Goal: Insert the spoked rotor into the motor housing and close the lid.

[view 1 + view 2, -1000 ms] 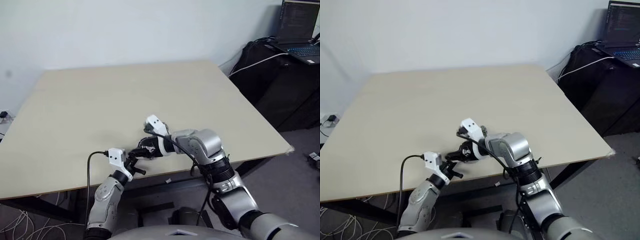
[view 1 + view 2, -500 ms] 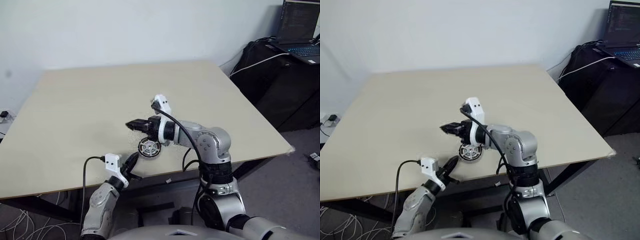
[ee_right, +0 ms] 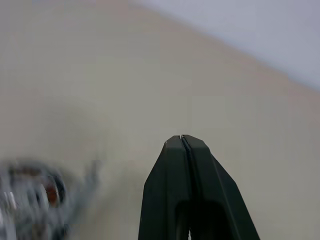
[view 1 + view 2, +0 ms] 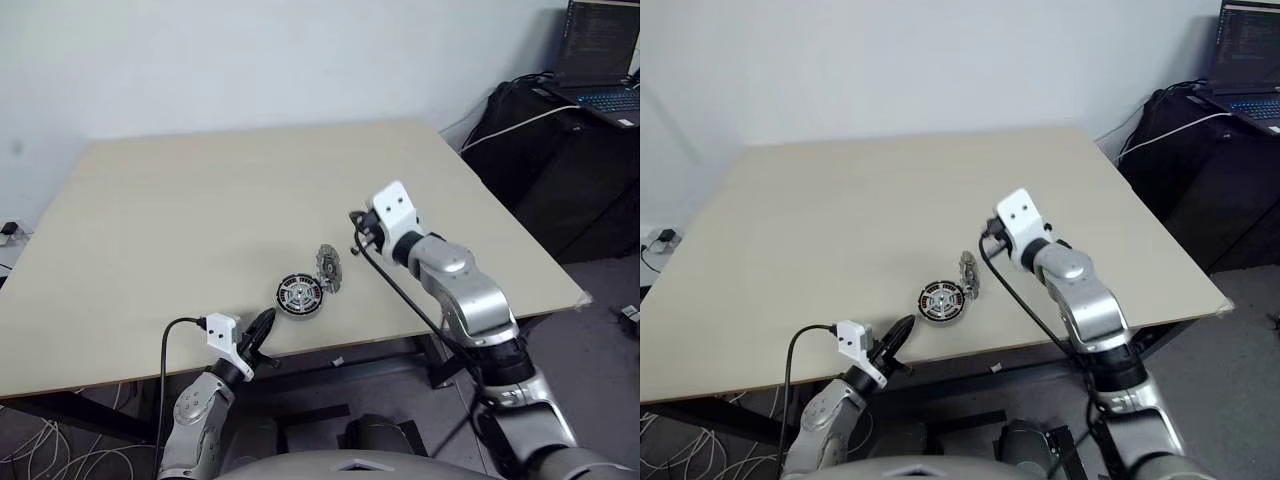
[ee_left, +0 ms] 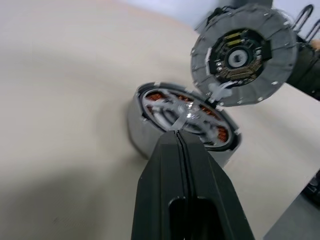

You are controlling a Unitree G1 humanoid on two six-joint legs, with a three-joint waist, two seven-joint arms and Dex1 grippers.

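The left gripper (image 4: 266, 325) is down at the near edge of the table (image 4: 180, 200). Its two black fingers (image 5: 182, 165) are pressed tight together and hold nothing. Its tip points at the motor housing (image 4: 300, 295), which lies flat on the table near that edge. The silver spoked rotor (image 5: 187, 112) sits inside the housing, over the orange coils. Just to the right, the grey lid (image 4: 329, 267) stands on its edge, touching the housing's rim. Further right, the right gripper (image 3: 182, 145) is up above the table, apart from the parts. Its fingers are squeezed together too, with nothing between them.
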